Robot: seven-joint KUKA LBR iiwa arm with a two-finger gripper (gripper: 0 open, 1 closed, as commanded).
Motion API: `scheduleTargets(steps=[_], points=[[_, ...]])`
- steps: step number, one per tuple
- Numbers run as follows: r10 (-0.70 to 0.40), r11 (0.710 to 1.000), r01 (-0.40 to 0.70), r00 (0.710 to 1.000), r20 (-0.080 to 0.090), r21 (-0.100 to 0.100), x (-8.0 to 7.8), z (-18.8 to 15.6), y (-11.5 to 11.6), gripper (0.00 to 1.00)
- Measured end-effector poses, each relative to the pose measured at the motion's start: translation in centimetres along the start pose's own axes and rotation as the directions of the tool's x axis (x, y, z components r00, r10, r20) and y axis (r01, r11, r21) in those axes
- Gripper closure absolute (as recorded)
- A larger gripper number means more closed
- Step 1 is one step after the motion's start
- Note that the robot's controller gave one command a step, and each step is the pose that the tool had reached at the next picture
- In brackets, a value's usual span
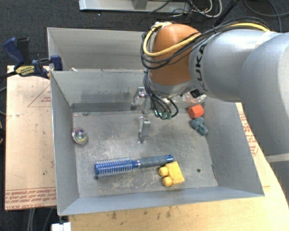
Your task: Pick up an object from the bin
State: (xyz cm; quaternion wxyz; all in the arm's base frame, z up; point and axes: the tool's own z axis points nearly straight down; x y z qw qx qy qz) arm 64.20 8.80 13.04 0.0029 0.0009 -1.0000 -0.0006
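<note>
Your gripper [143,129] hangs over the bare middle of the bin [65,148], touching none of the loose things. From this angle you cannot tell how its jaws stand, or whether they have hold of anything. The nearest thing is the blue brush [130,166], lying flat towards the front wall, with a yellow block [171,173] just beside its handle end. To the right sit an orange block [196,111] and a grey piece [200,125], possibly touching. A small shiny round thing [80,136] lies well apart on the left.
</note>
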Motion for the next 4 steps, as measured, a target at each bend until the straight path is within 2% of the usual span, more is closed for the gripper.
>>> scheduleTargets(steps=[1, 2, 3, 4], points=[[-0.178, 0.984, 0.178, 0.984, 0.008, 0.001, 8.6, 5.0, -1.5, 0.0], [-0.12, 0.993, 0.12, 0.992, 0.033, 0.001, 12.0, 5.5, 0.4, 0.0], [-0.12, 0.993, 0.12, 0.993, 0.024, -0.001, 12.2, 5.7, 0.5, 1.0], [0.042, 0.999, -0.042, 0.999, 0.011, -0.001, 15.1, -7.2, 1.3, 1.0]])
